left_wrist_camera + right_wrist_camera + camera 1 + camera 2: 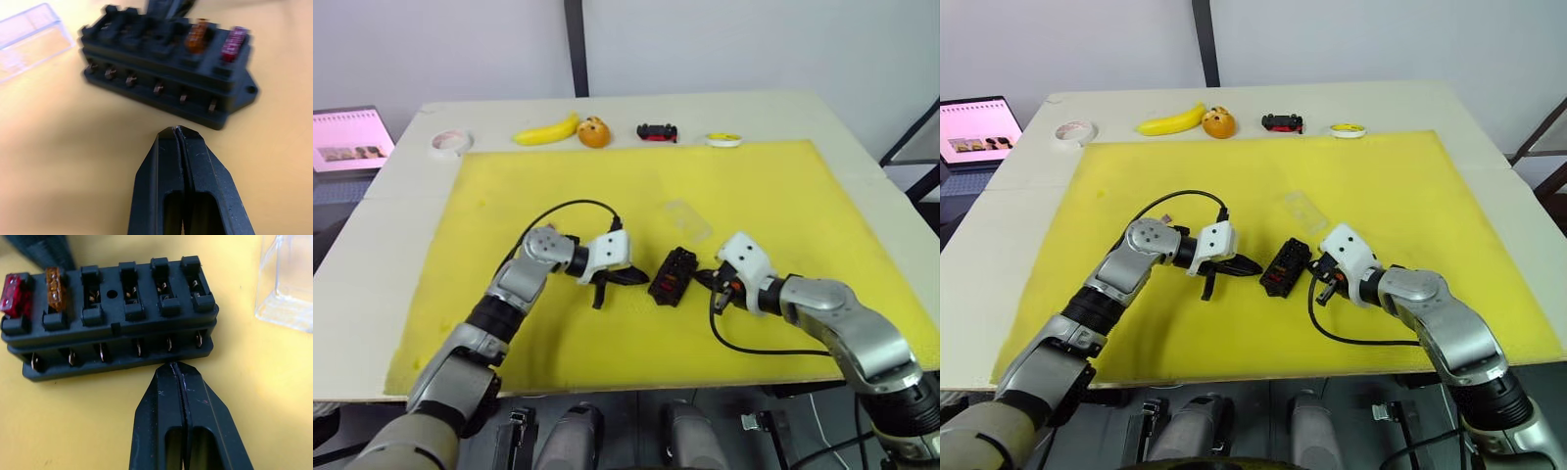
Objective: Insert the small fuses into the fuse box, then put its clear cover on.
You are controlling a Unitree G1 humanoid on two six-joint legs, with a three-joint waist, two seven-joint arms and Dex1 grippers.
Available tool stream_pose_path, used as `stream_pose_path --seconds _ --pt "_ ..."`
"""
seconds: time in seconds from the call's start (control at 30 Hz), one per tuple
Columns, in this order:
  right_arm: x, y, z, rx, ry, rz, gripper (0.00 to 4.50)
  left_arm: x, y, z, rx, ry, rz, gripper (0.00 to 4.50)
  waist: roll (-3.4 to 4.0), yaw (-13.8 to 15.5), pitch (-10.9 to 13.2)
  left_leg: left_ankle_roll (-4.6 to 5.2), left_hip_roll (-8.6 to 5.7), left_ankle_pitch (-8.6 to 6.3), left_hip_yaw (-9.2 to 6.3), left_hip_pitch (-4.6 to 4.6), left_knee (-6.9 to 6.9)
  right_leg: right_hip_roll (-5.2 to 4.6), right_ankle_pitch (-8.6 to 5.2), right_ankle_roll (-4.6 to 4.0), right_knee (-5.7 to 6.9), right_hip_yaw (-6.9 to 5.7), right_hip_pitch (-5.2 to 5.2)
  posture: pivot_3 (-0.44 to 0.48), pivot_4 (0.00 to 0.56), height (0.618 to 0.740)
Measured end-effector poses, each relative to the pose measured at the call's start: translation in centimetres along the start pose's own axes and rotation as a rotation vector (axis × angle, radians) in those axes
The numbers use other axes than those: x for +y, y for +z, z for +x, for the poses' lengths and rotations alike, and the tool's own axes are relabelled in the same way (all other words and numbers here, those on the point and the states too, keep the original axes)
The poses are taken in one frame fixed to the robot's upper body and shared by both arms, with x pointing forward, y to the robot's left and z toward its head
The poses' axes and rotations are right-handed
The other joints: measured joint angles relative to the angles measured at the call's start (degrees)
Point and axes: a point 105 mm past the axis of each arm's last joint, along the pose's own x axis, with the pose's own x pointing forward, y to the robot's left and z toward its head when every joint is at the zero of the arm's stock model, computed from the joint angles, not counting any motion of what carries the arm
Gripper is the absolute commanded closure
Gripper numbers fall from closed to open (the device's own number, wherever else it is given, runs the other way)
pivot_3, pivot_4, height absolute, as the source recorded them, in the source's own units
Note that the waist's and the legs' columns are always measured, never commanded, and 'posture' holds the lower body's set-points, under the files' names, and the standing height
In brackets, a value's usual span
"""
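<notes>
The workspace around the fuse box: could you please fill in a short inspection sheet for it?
Surface: yellow foam mat on a pale tabletop.
Job's things: black rectangular fuse box holds a red fuse and an orange fuse; four slots empty. Clear plastic cover lies off, beside it.
Clutter: banana, orange fruit, toy car, tape roll, yellow-white ring.
Grippers: left end effector and right end effector shut, empty, flanking the box.
Cables: black, on each wrist.
Surroundings: pink screen at left.
</notes>
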Motion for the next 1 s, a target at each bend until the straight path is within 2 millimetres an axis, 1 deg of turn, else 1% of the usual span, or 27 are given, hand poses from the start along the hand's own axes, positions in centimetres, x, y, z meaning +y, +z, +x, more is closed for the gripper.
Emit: stream_pose_path --seconds 0.2,0.37,0.47,0.77,1.0 --pt "0.4 0.9 1.1 -0.015 0.035 -0.015 4.5 -1.6 -0.3 -0.9 0.01 -0.006 -0.027 4.44 0.01 -0.1 0.0 -0.02 0.02 0.01 0.0 0.0 -0.02 0.02 0.0 0.0 0.01 0.02 -0.02 0.0 0.15 0.74" --pt "1.2 1.5 2.0 -0.033 0.078 -0.033 4.5 -2.2 -0.4 -1.3 0.007 0.011 -0.058 4.44 0.01 -0.01 -0.01 -0.01 0.02 0.01 0.0 0.0 -0.02 0.02 0.0 0.0 0.01 0.02 -0.03 0.0 0.15 0.74" --pt "1.7 1.7 2.3 -0.04 0.104 -0.038 4.5 -2.2 -0.4 -1.4 0.01 0.021 -0.066 4.44 0.01 0.02 -0.01 -0.01 0.01 0.01 0.0 0.0 -0.01 0.01 0.0 0.0 0.01 0.02 -0.03 0.0 0.15 0.74" --pt "1.6 1.6 2.3 -0.035 0.112 -0.048 4.5 -1.7 -0.6 -1.9 0.022 0.053 -0.082 4.44 0.01 0.08 -0.01 -0.01 0.01 0.01 0.0 0.0 -0.01 0.01 0.0 0.0 0.01 0.02 -0.03 0.0 0.15 0.74" --pt "1.7 1.6 2.3 -0.031 0.118 -0.044 4.5 -1.3 -0.7 -1.6 0.016 0.073 -0.096 4.44 0.01 0.15 -0.01 -0.01 0.0 0.01 0.0 0.0 -0.01 0.0 0.0 0.0 0.01 0.02 -0.03 0.0 0.15 0.74"
